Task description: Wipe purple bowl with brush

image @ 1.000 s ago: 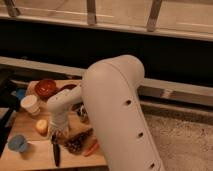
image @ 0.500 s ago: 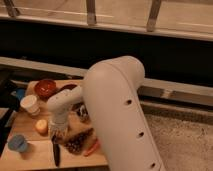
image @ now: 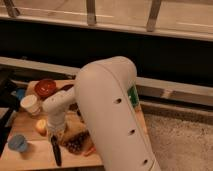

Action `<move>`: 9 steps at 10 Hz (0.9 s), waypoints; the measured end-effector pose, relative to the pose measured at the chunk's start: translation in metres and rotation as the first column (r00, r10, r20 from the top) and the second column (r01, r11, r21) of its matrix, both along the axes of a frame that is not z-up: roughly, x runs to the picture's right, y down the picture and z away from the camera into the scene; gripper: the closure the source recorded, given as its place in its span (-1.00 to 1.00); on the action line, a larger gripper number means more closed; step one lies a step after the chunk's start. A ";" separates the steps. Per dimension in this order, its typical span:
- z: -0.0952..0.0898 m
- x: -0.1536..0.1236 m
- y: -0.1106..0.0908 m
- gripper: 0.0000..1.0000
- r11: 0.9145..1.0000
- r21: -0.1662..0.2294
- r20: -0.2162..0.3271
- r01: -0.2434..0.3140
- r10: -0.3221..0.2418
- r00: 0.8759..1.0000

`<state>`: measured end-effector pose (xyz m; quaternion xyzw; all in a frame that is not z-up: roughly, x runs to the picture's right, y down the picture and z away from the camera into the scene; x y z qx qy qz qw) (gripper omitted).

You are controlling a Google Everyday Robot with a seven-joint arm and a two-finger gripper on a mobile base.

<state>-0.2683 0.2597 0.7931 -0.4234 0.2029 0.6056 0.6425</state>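
- Black and slim, the brush (image: pixel 56 154) lies on the wooden tabletop (image: pixel 30 159), running from under the gripper toward 6 o'clock, tipped a little to 5.
- The gripper (image: pixel 53 140) hangs at the end of the white arm (image: pixel 107 110), low over the front of the tabletop, its fingers pressed together on the upper end of the brush.
- The far tip of the brush rests on the wood.
- A bunch of purple grapes (image: pixel 75 143) sits just beside the gripper at 3 o'clock, dark and partly tucked under the arm's big elbow.
- An orange carrot (image: pixel 90 150) peeks out at the grapes' 4 o'clock.
- A reddish-orange bowl (image: pixel 46 88) stands well apart from the gripper at 12 o'clock, with a white cup (image: pixel 30 104) near it at 8 o'clock.
- A blue cup (image: pixel 17 144) sits at the gripper's 9 o'clock, near the left edge.
- Against a second ago, the wrist has sunk slightly and the fingers have drawn together; the brush, the grapes, the bowl and the cups lie where they did.
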 end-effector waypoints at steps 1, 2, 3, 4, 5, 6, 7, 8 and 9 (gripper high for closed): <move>0.000 0.001 0.000 1.00 1.000 0.000 -0.001 -0.001 0.001 1.000; -0.002 0.001 -0.002 1.00 1.000 0.008 -0.006 0.003 -0.003 1.000; -0.005 0.002 -0.010 1.00 0.999 0.039 -0.015 0.018 -0.017 1.000; -0.013 0.003 -0.020 1.00 0.998 0.063 -0.025 0.024 -0.022 0.999; -0.021 0.006 -0.032 1.00 0.995 0.093 -0.035 0.024 -0.021 0.999; -0.027 0.009 -0.045 1.00 0.992 0.126 -0.040 0.016 -0.011 0.999; -0.029 0.009 -0.049 1.00 0.990 0.140 -0.038 0.011 -0.006 0.999; -0.031 0.006 -0.058 1.00 0.985 0.174 -0.024 -0.002 0.006 1.000; -0.034 0.004 -0.066 1.00 0.981 0.194 -0.007 -0.015 0.017 1.000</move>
